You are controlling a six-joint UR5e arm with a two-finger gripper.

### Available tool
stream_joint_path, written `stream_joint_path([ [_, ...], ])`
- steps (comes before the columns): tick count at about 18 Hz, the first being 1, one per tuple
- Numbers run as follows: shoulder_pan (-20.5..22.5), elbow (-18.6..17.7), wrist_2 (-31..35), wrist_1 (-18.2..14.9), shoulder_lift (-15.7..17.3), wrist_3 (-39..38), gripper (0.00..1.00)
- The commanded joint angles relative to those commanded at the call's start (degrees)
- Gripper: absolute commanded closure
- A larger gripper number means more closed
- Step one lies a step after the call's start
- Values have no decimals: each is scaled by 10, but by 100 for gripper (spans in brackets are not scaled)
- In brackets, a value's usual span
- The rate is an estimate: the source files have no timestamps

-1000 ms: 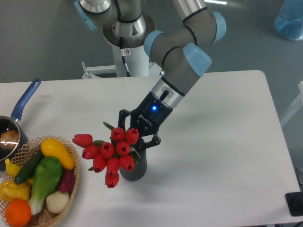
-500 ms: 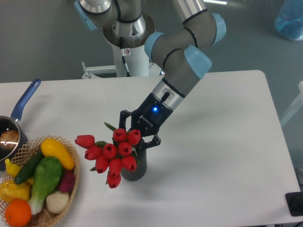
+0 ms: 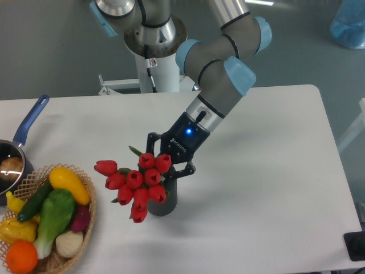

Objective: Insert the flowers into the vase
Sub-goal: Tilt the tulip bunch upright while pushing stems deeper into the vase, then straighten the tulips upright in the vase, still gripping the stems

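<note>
Low, arm (image 3: 219,85) angled left, jaws gripping flowers (image 3: 137,181) over vase (image 3: 164,201)

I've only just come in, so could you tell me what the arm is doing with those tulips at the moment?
The gripper holds the flowers, a bunch of red tulips, right at the mouth of the vase near the middle of the table. The bunch leans out to the left, so the buds hang beside the vase rather than standing upright in it. How far the stems are inside is hidden. A basket of vegetables and a blue-handled saucepan sit untouched on the left.
</note>
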Motion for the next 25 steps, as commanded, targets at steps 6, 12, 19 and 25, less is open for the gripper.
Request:
stream_joint_path([
  [6,11,-1,-23,0,-3,29,93],
  [12,15,0,-50,0,-12,76,87],
  [19,21,-18,-51,0,-20,98,85],
  [25,25,-33,-52,0,-20,112,85],
])
